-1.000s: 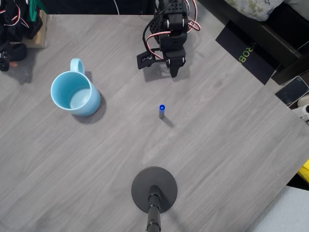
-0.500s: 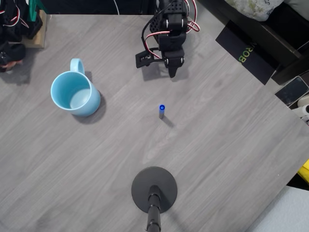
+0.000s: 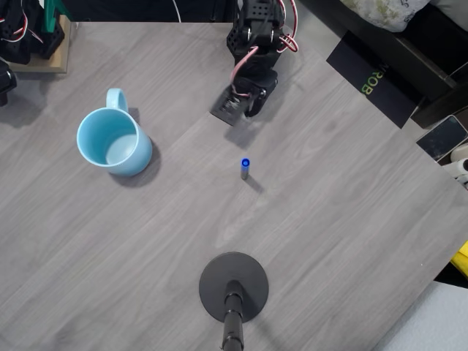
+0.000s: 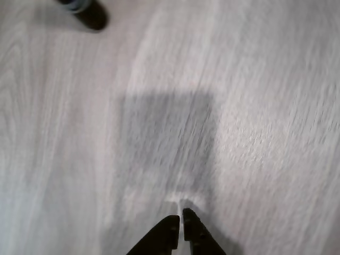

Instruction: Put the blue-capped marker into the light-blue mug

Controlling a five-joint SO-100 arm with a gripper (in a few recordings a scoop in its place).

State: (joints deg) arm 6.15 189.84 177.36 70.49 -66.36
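The blue-capped marker [image 3: 245, 169] stands upright on the desk [image 3: 329, 219], cap uppermost, so in the overhead view its long axis points almost straight at the camera and little of the barrel shows. It lies below the tool [image 3: 250, 111] in that view and a touch to the left, near but clearly apart from it. In the wrist view the tool [image 4: 180, 229] has its two tips almost together with nothing between them, so it is pinched closed and empty. A dark blurred shape at the top left corner of the wrist view is probably the marker [image 4: 85, 11], though the blur makes that uncertain.

The light-blue mug [image 3: 113, 142] sits well to the left of both in the overhead view, mouth up, handle towards the top of the picture, and the marker is not in it. To my eye the reach comes first and the jaws must part before they can take the barrel.

The desk is pale grey woodgrain, flat and matte. A black round stand base [image 3: 234, 287] rests near the lower edge, well clear of the path between marker and mug.
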